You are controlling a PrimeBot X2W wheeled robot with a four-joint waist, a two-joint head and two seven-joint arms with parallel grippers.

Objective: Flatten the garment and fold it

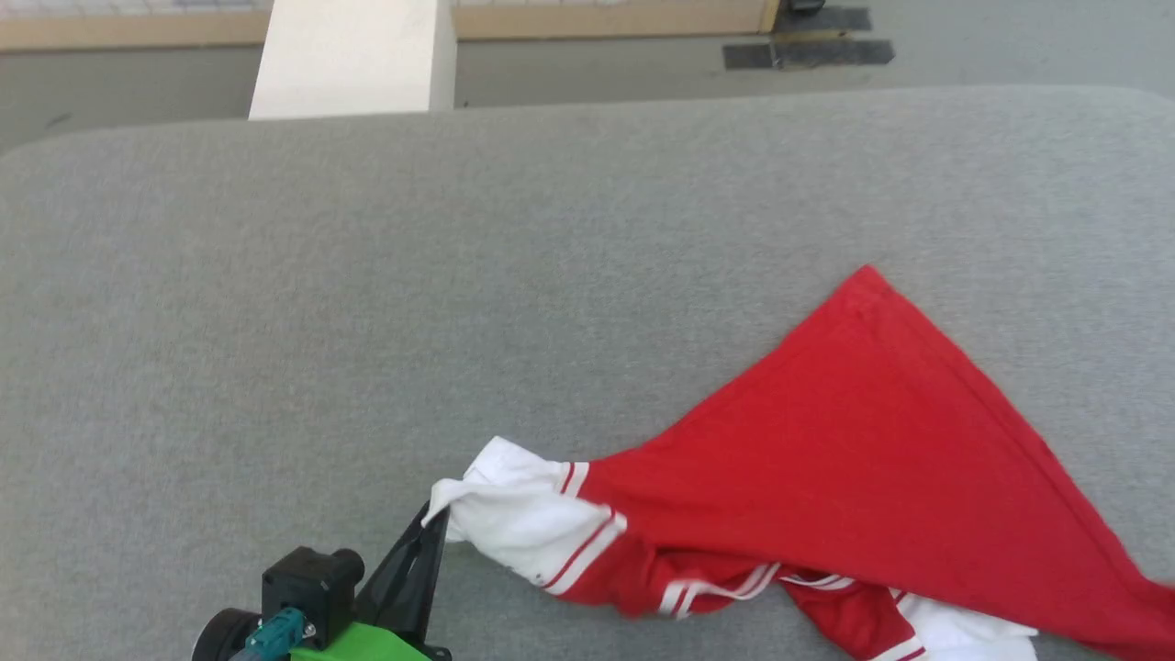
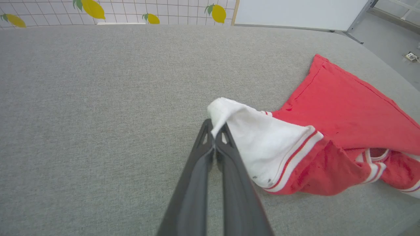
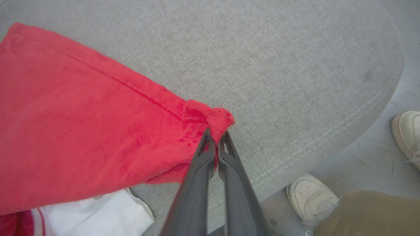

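Garment [image 1: 854,431], red jersey T-shirt with white striped sleeves, lies bunched near-right on grey fabric table [image 1: 367,275]. Left gripper [image 2: 215,132] clamps white sleeve [image 2: 262,144], right gripper [image 3: 216,139] clamps red hem corner [image 3: 213,118]. Flattening step; next likely pull apart, lay flat.

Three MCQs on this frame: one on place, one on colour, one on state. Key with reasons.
1. Where does the left gripper hold the garment? A collar; B white sleeve; C red hem.
2. What colour is the padded surface under it? A grey; B blue; C brown.
3. The right gripper is: A open above the cloth; B resting on the floor; C shut on a red corner.
Key: B, white cloth pinched in the left wrist view; A, grey fabric all around; C, its fingers meet on red cloth.
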